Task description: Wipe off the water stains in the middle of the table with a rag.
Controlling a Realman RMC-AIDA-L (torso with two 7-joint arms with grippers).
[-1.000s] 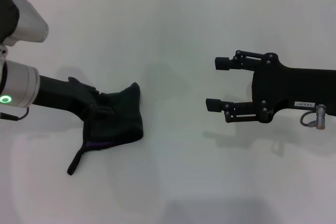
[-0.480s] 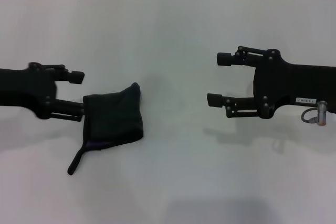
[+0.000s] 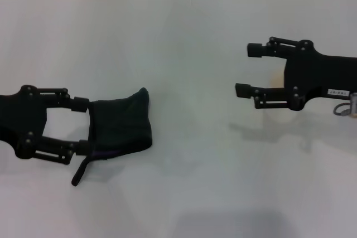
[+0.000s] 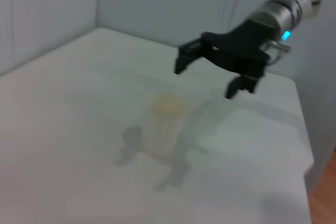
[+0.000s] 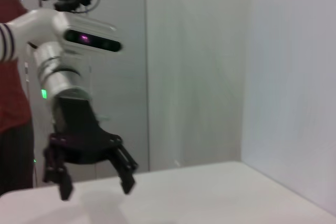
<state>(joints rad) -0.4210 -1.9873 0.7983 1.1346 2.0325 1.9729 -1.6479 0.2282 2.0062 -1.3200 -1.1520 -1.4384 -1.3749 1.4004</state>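
Head camera looks down on the table [image 3: 184,193]; wrist cameras face across it.

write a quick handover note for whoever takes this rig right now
Left gripper: open, raised over the table's left side, fingertips above the near edge of the rag, one on either side; not holding it.
Right gripper: open, empty, hovering over the right side of the table.
Rag: lies crumpled on the table left of centre, its thin tail trailing toward the robot.
Stain: no clear spot shows mid-table in the head view. The left wrist view shows a pale cup-like shape with a yellowish top, too blurred to identify.
Done: rag released. Left: check the middle for any remaining stain; if found, regrasp the rag and wipe.
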